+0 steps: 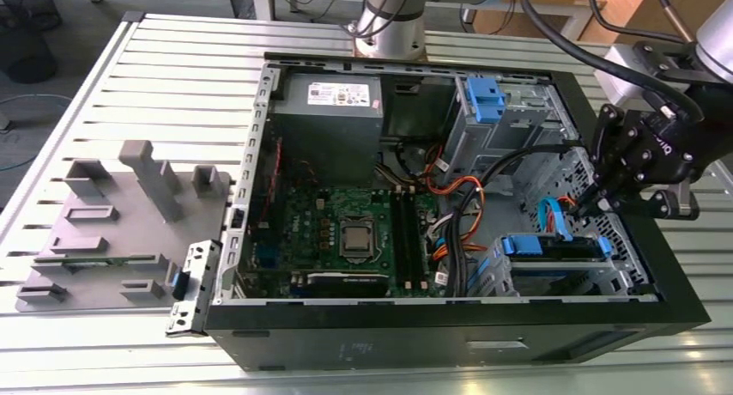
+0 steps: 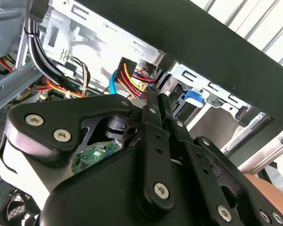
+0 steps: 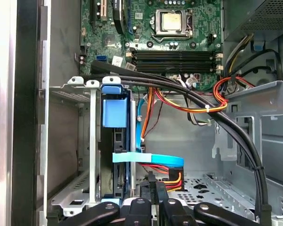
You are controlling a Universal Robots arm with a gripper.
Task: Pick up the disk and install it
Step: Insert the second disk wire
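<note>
Black gripper (image 1: 605, 208) of linked plates with silver screws; thick black cables (image 1: 572, 34) looping to a grey-and-silver arm (image 1: 396, 13).

gripper (image 1: 596, 208) hangs over open case (image 1: 458, 322) beside drive bay (image 1: 558, 270). disk (image 1: 554, 246) fills bay slot. black cable bundle (image 3: 198, 103) and blue ribbon cable (image 3: 148, 159) cross the gap above; orange-yellow wires (image 3: 216, 101) crowd beside tall cage (image 1: 504, 120). open floor (image 3: 179, 127) between.

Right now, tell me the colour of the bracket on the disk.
Blue. The bracket on the disk in its bay shows best in the first wrist view.
</note>
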